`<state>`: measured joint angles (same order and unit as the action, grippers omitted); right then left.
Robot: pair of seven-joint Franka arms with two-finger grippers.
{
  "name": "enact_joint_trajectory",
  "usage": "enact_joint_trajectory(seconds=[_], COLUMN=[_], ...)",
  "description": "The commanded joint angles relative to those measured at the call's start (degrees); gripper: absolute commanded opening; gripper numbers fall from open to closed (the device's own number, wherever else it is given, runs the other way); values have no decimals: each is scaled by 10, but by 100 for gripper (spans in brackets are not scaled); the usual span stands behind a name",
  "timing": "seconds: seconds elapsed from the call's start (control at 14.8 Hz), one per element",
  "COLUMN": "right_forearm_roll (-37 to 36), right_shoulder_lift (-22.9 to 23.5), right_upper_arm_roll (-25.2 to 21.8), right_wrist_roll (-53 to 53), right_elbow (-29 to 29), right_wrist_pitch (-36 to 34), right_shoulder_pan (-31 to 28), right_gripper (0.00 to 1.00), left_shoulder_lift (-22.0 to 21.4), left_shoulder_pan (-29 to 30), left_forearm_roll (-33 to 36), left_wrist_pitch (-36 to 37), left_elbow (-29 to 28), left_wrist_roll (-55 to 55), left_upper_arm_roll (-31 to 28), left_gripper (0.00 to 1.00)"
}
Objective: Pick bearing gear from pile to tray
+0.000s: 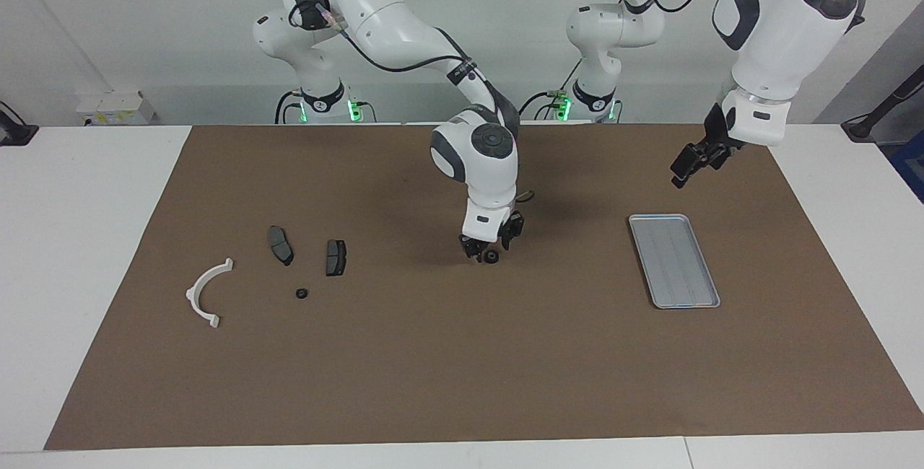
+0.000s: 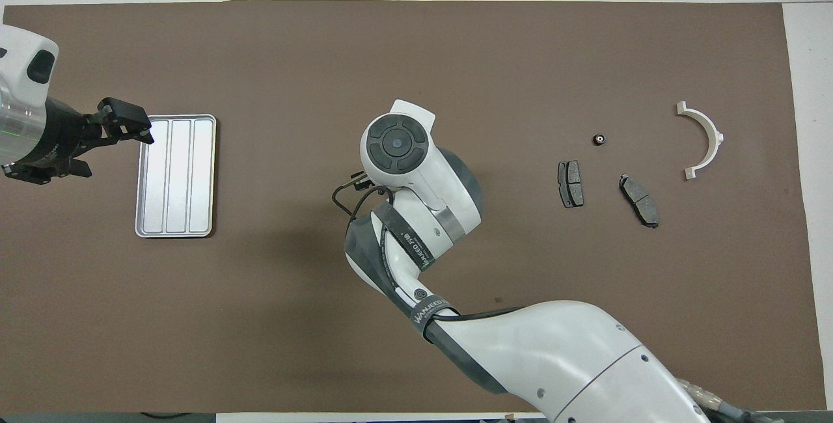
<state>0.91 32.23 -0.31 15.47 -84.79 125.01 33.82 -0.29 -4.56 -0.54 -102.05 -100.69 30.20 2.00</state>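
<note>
Farthest from me on the brown mat (image 1: pixel 462 382) lies the white bracket (image 1: pixel 193 294), at the right arm's end of the bench, with two brake pads (image 1: pixel 280 245) and a small black round piece (image 1: pixel 301 294) near it. The gear (image 1: pixel 491 257) sits apart from that pile, mid-mat, well short of the tray (image 1: pixel 675 261).

The right hand (image 1: pixel 493 242) is low over the gear, fingers parted to either side of it. The gear looks to be resting on the mat rather than gripped. The left hand (image 1: pixel 686 169) waits in the air over the mat by the tray, wide open and empty.

I'd say the grip is what matters here. The fingers should be centred on the gear and closed square across its rim. The lift wants to be straight up, since a small round part can squirt sideways. Over the tray, it should go low before being let go, or it may roll out.
</note>
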Motion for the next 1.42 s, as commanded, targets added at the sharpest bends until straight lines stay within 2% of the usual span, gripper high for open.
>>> enact_joint_trajectory(seconds=[0.0, 0.13, 0.27, 0.4, 0.47, 0.67, 0.81, 0.94, 1.08, 1.21, 1.35], right_forearm_roll=[6, 6, 5, 5, 6, 5, 5, 2, 1, 0, -1], right_shoulder_lift=[-81, -124, -146, -146, -147, -157, -157, -152, -140, -129, -116], right_upper_arm_roll=[10, 11, 12, 14, 15, 15, 24, 24, 24, 23, 23], right_wrist_roll=[6, 17, 10, -16, -29, -40, -62, -61, -61, -62, -65], right_elbow=[-8, -9, -17, -31, -41, -74, -103, -111, -119, -128, -128], right_wrist_pitch=[-63, -114, -150, -156, -152, -144, -116, -106, -73, -39, -19], right_shoulder_pan=[-70, -113, -177, -239, -264, -303, -321, -322, -322, -322, -327], right_gripper=[77, 76, 74, 73, 73, 73, 73, 71, 71, 70, 69], left_shoulder_lift=[10, 36, 68, 88, 112, 187, 222, 252, 290, 291, 288], left_shoulder_pan=[-41, -76, -116, -138, -158, -191, -202, -219, -227, -239, -261], left_forearm_roll=[-8, -7, -6, -4, -6, -2, -1, -1, -2, 1, 12], left_wrist_pitch=[-29, -64, -80, -117, -120, -121, -122, -160, -170, -170, -193], left_elbow=[-21, -20, -12, -11, -3, 59, 75, 88, 127, 125, 90], left_wrist_roll=[41, 98, 126, 151, 159, 210, 224, 265, 296, 297, 297], left_upper_arm_roll=[-5, -5, -6, -5, -6, -6, -7, -8, -8, -8, -8], left_gripper=[100, 100, 100, 100, 100, 100, 100, 100, 100, 100, 100])
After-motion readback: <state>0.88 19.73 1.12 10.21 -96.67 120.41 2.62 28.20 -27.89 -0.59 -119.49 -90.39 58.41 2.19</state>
